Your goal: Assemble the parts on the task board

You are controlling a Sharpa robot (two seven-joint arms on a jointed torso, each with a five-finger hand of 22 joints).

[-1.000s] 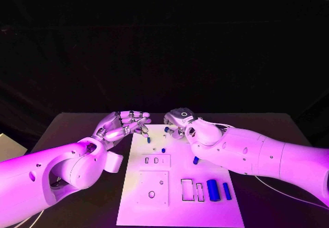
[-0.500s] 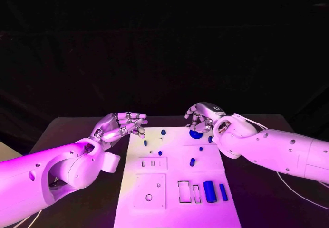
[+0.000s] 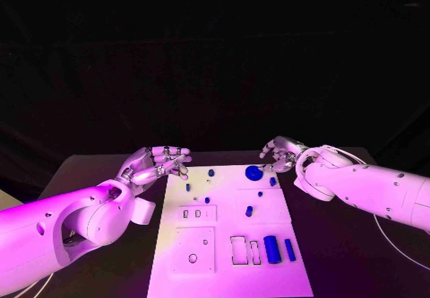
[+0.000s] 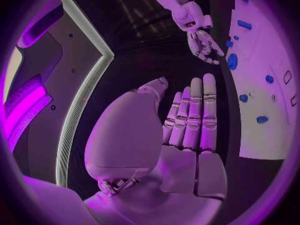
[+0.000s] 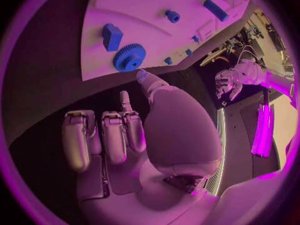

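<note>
The white task board [image 3: 224, 230] lies in the middle of the black table. A blue gear [image 3: 255, 173] rests flat near its far right corner, with a small blue block [image 3: 273, 181] beside it. Small blue pegs [image 3: 211, 172] dot the far half. Two blue cylinders [image 3: 271, 249] lie at the near right beside rectangular slots [image 3: 239, 250]. My right hand [image 3: 282, 154] hovers just past the gear at the board's far right edge, holding nothing; the right wrist view has its thumb [image 5: 147, 80] pointing toward the gear [image 5: 129, 57]. My left hand [image 3: 157, 162] floats off the far left corner, fingers [image 4: 194, 115] straight and empty.
Bare black tabletop [image 3: 107, 167] surrounds the board on both sides. A square plate area with holes [image 3: 199, 248] takes up the board's near left. My two white forearms [image 3: 81, 223] reach in low along the board's left and right edges.
My right hand has drawn back to the right from over the board's far middle, uncovering the blue gear lying there. My left hand has barely moved.
</note>
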